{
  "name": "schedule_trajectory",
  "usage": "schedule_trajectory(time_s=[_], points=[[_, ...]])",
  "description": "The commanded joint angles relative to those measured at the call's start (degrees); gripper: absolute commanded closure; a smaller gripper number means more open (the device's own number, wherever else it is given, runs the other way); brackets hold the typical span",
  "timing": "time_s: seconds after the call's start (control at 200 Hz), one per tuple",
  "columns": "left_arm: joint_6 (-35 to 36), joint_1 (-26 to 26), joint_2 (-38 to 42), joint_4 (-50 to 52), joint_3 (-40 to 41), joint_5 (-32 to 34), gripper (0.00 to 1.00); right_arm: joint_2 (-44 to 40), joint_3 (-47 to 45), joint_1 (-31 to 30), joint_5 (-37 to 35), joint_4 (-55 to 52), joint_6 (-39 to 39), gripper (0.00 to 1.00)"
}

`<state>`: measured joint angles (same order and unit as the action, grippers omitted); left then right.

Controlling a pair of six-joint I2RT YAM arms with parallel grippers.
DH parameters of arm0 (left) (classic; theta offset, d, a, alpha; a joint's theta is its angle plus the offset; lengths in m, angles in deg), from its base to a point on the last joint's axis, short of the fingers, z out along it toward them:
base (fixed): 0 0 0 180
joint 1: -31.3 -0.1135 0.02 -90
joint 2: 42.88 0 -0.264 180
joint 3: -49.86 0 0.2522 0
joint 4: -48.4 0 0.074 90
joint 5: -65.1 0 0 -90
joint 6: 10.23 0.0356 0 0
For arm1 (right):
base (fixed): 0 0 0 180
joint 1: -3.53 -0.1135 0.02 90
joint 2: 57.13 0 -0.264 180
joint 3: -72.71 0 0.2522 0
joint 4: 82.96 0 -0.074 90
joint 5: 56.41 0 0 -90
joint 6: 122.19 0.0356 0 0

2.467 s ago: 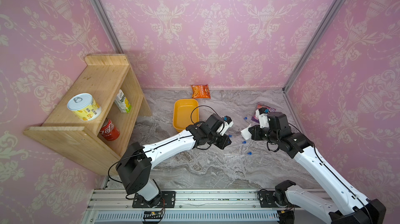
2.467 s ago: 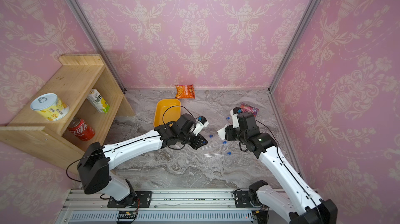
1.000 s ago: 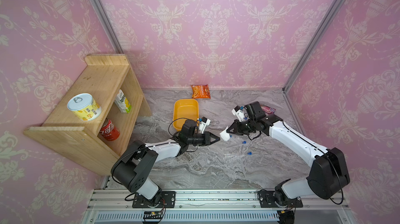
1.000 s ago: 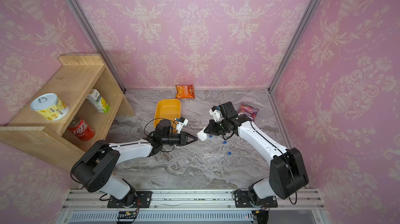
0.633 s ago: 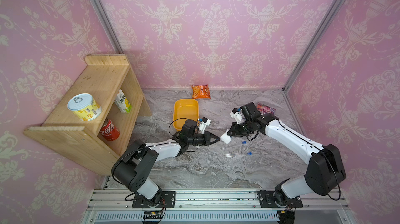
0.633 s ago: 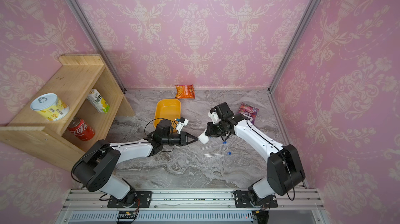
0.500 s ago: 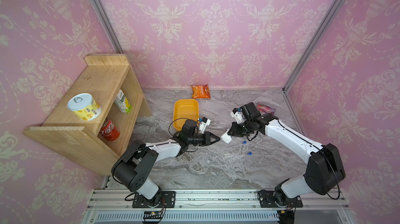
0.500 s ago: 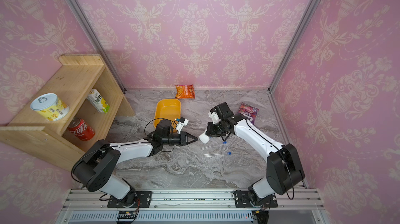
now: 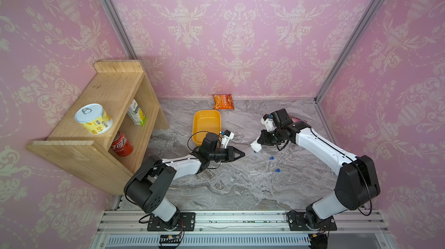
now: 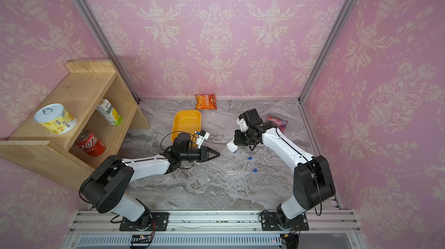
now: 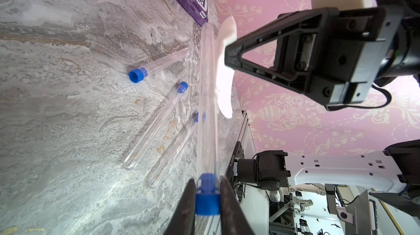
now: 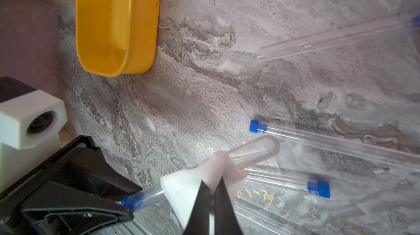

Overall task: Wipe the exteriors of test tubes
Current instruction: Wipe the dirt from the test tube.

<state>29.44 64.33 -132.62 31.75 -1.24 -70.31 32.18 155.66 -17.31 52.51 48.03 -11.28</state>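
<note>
Test tube (image 11: 208,99), clear and blue-capped, pinched by left end effector (image 11: 208,184); right end effector (image 12: 212,184) pinches white wipe (image 12: 179,190).

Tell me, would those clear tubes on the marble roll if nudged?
Probably: the loose tubes are round and smooth on flat marble. Their blue caps look slightly wider, so they might curve. Likely stiff: the held tube juts out straight.
</note>
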Motion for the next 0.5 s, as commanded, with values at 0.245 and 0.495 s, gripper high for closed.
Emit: schedule_trajectory(time_s=[0.245,0.495], points=[[-0.4,-0.4,0.7,-0.6,-1.3,-2.1,0.8,0.4,0.4,1.3,0.7,1.4,-0.9,1.0],[-0.2,-0.4,0.5,-0.3,-1.7,-2.1,0.8,-1.8,-0.2,-2.3,1.5,1.6,1.3,1.0]])
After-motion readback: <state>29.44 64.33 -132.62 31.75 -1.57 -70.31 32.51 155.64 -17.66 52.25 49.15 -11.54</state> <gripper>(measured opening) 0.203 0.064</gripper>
